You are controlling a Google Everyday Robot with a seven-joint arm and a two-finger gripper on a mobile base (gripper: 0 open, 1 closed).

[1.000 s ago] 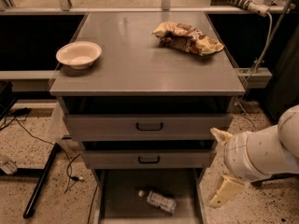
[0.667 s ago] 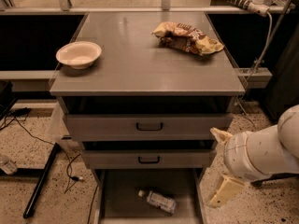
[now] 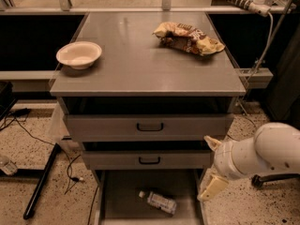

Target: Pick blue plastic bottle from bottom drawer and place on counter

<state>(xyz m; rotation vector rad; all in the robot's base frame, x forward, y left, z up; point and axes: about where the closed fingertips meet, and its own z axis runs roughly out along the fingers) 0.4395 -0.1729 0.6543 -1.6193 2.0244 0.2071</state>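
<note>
The blue plastic bottle [image 3: 158, 201] lies on its side on the floor of the open bottom drawer [image 3: 123, 196], white cap pointing left. The counter [image 3: 145, 60] is the grey top of the cabinet. My gripper [image 3: 210, 166] hangs at the lower right beside the drawer's right wall, to the right of the bottle and apart from it. Its two cream fingers [image 3: 212, 187] are spread wide apart and hold nothing.
A white bowl [image 3: 78, 55] sits at the counter's left. A crumpled chip bag [image 3: 188, 38] lies at its back right. Two upper drawers with black handles [image 3: 150, 127] stick out slightly above the bottom drawer. Cables and a black bar [image 3: 41, 183] lie on the floor at left.
</note>
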